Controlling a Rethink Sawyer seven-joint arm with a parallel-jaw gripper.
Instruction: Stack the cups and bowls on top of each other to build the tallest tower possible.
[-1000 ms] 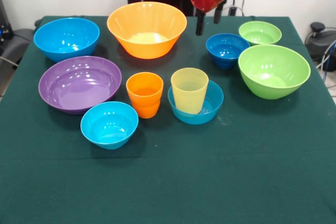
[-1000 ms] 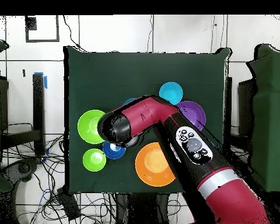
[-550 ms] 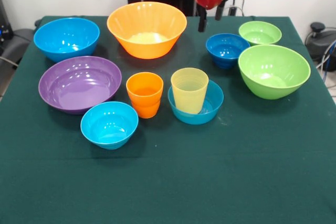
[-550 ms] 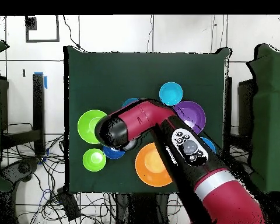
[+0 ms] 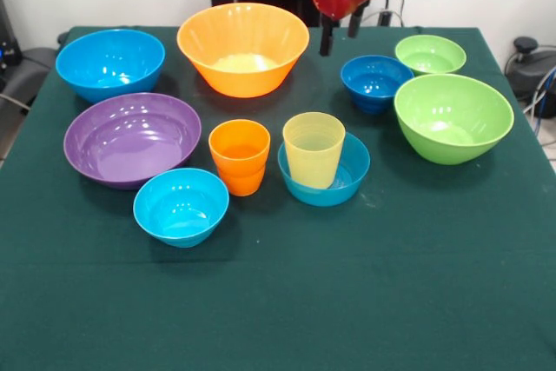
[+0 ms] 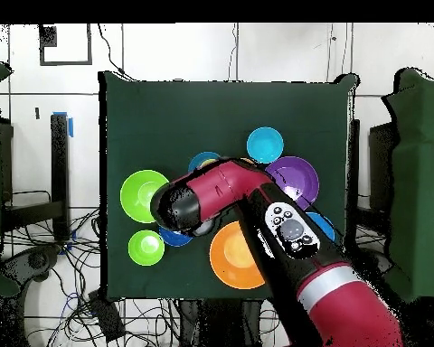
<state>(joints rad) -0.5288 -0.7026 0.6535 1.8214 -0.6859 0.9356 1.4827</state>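
Hanging above the far part of the counter (image 5: 261,301), between the large orange bowl (image 5: 243,48) and the dark blue bowl (image 5: 375,81): the claw (image 5: 340,30), two dark fingers spread apart, nothing between them, clear of every bowl. Mounted on a red and black arm (image 6: 257,203) that, seen from overhead, covers the middle of the counter and hides the claw itself.

Standing on the green cloth, all upright and open side up:
- large orange bowl at the far middle, with the large blue bowl (image 5: 110,62) to its left in the front view, a small gap apart.
- purple bowl (image 5: 132,137) in front of the large blue one, near it.
- light blue bowl (image 5: 181,205) just in front of the purple one, close to touching its rim.
- orange cup (image 5: 239,155) near the middle, just beside the purple bowl and the light blue bowl.
- pale yellow cup (image 5: 314,149) sitting inside the second light blue bowl (image 5: 347,178), leaning toward its left wall, just right of the orange cup.
- dark blue bowl at the far right, with the small lime green bowl (image 5: 430,54) behind and to the right of it.
- large lime green bowl (image 5: 453,116) in front of the small one, rim just beside the dark blue bowl.

Nothing stacked besides the yellow cup in its bowl.
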